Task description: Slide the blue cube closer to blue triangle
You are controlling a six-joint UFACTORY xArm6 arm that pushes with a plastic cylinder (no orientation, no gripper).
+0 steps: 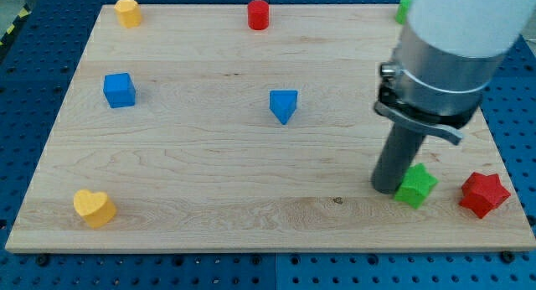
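**Ana:** Wooden board (pixel 209 198) on a blue perforated bench, blocks scattered round it. Where does the job stand?

**Ben:** By my reading, at the approach; nothing about the layout suggests the push is under way. The blue cube (pixel 119 90) sits near the view's left edge, and the blue triangle (pixel 284 106) lies around the board's middle, well apart from it, with bare wood between them.

**Ana:** And the rod?

**Ben:** My tip (pixel 389 188) is down at the view's lower right, just beside the green block (pixel 416 186), possibly touching it; I cannot tell. A red star-shaped block (pixel 483 194) lies further right. As for a hand being spread or pinching, there is none: the arm ends in a plain rod and holds nothing.

**Ana:** So the next move?

**Ben:** I'd say the tip must cross the board to the cube's left side, then push rightward toward the triangle. Its route should skirt the triangle so it isn't knocked away.

**Ana:** Other blocks?

**Ben:** A yellow heart (pixel 94 207) at lower left, another yellow block (pixel 127 12) and a red cylinder (pixel 258 14) along the top, none in the cube's path.
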